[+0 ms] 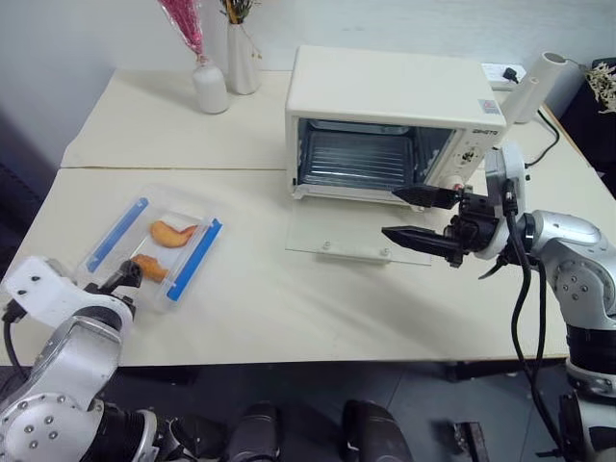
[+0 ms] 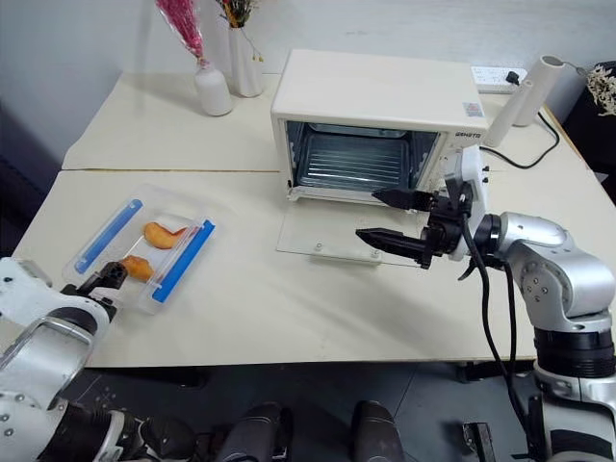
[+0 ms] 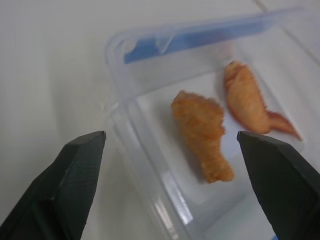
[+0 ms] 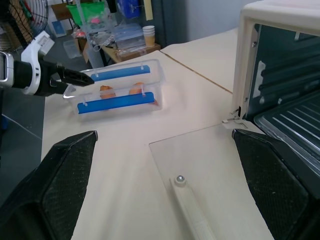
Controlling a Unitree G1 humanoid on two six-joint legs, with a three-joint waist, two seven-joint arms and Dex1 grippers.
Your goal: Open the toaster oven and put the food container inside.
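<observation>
Spread wide, left gripper (image 3: 165, 185) hovers at the near end of the food container (image 1: 149, 245) on the table; light, slick, slightly flexible plastic, best pinched across an end wall. Right gripper (image 1: 412, 214) waits spread before the open toaster oven (image 1: 395, 120).

Two vases (image 1: 211, 85), white tube (image 1: 536, 85)

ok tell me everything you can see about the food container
The food container is a flat, clear plastic box with blue clips along its two long sides and two orange-brown fried pieces inside. It lies flat near the table's left front, away from the toaster oven. The open left gripper is at its near end.
</observation>
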